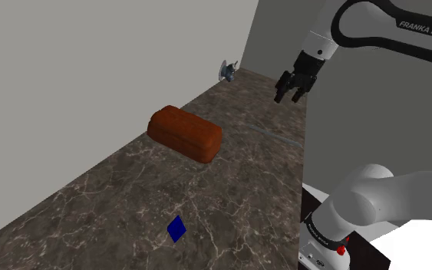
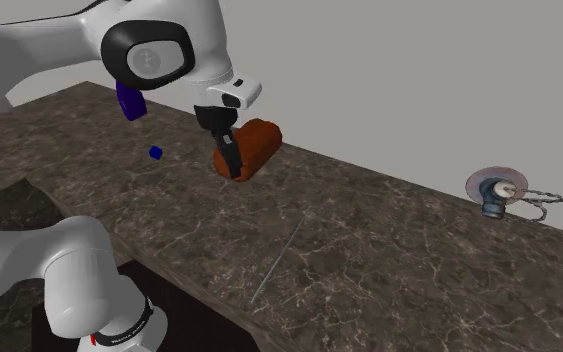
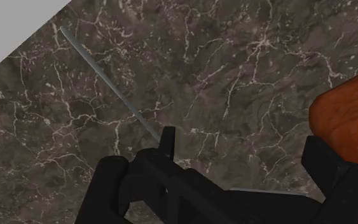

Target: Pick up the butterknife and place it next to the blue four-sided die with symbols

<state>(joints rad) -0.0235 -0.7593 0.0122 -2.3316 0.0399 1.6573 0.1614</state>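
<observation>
Your gripper point(image 1: 288, 97) hangs above the worktop point(image 1: 107, 199) with its fingers spread wide and nothing between them. The butterknife point(image 3: 107, 79) lies flat below it, close to the worktop's edge on the stand's side, with one end nearly at that edge. The blue die point(image 1: 176, 228) sits well apart from the knife, beyond the brown loaf point(image 1: 185, 133) that lies along the wall edge.
</observation>
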